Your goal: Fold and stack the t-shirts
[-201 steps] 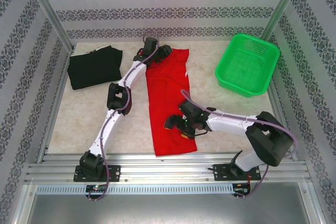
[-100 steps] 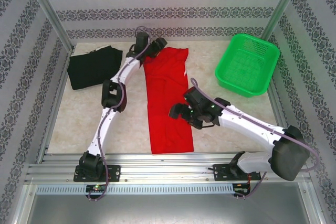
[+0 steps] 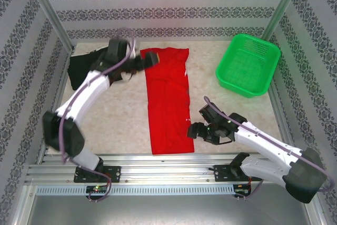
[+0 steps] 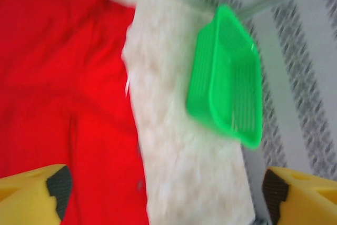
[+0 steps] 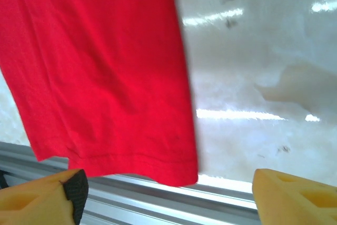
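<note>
The red t-shirt lies flat as a long narrow strip running from the back of the table to the front edge. The black t-shirt lies folded at the back left, partly under my left arm. My left gripper hovers open at the red shirt's far left corner; in the left wrist view the red shirt lies left of the empty left gripper. My right gripper is open beside the shirt's near right corner. The right wrist view has the red hem ahead of the empty right gripper.
A green mesh basket stands at the back right, also in the left wrist view as the basket. An aluminium rail runs along the table's front edge just past the hem. Patterned walls enclose the table on three sides.
My left gripper opened and let go of the shirt's collar end, and the left arm swung out to the left. My right arm drew back toward the front right, off the shirt.
</note>
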